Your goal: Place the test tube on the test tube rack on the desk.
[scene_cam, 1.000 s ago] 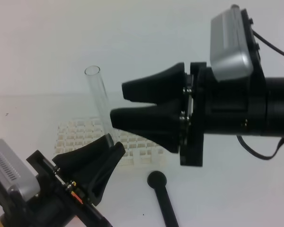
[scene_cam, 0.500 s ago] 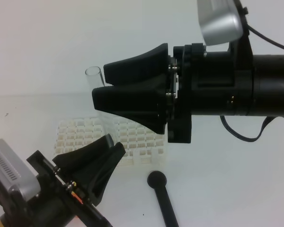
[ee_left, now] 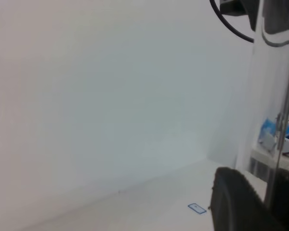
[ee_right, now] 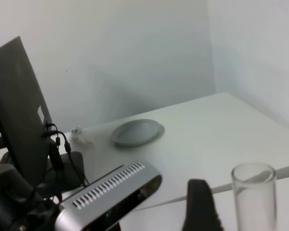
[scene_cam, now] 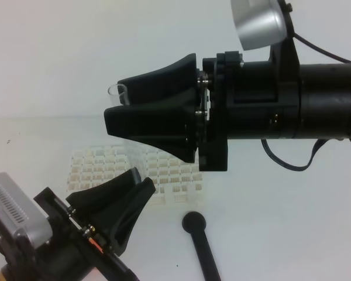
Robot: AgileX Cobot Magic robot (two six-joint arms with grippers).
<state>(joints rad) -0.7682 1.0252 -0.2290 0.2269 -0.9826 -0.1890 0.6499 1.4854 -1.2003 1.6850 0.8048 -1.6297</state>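
The test tube stands nearly upright; in the high view only its open rim (scene_cam: 117, 91) shows at my right gripper's fingertips. My left gripper (scene_cam: 141, 177), at the lower left, is shut on the tube's lower end over the white test tube rack (scene_cam: 102, 167) on the desk (scene_cam: 281, 222). My right gripper (scene_cam: 113, 100) reaches in from the right, open, with its fingertips at the tube's top and hiding its middle. The right wrist view shows the tube's rim (ee_right: 253, 192) beside one black finger (ee_right: 200, 207). The left wrist view shows the tube (ee_left: 269, 96) rising from a dark finger (ee_left: 236, 202).
A black round-headed rod (scene_cam: 202, 246) lies on the desk in front of the rack. In the right wrist view a dark monitor (ee_right: 17, 106), cables and a grey oval object (ee_right: 137, 132) sit on the far table, and the left arm's silver camera (ee_right: 111, 197) is below.
My right gripper has moved left and slightly up, from beside the tube to over its upper part. The left gripper and the tube have stayed in place.
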